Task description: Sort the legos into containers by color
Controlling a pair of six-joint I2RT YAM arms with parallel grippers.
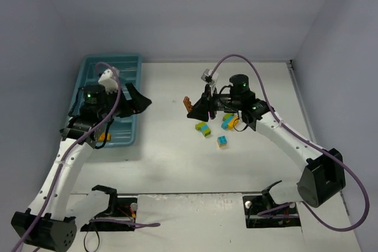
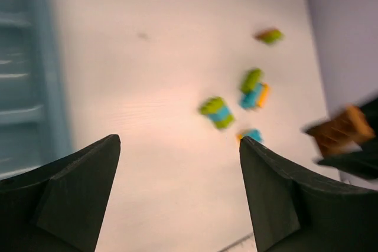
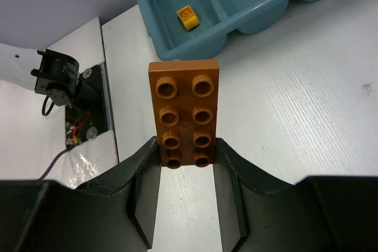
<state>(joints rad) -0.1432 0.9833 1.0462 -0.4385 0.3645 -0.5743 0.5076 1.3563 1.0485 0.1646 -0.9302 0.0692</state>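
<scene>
Teal tray (image 1: 87,66): sitting at the table's left, compartments facing up.
Yellow brick (image 3: 188,18): lying alone, hollow underside up, in the tray's end compartment nearest the arm bases.
Brown two-by-four brick (image 3: 183,107): being pinched at one end by the right gripper (image 3: 184,154), studs showing.
Green-and-cyan stack (image 1: 203,128), cyan-and-yellow stack (image 1: 222,141), cyan-topped piece (image 1: 227,122): lying close together right of the tray.

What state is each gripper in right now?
Left gripper: open, holding nothing.
Right gripper: closed on a brown brick.
</scene>
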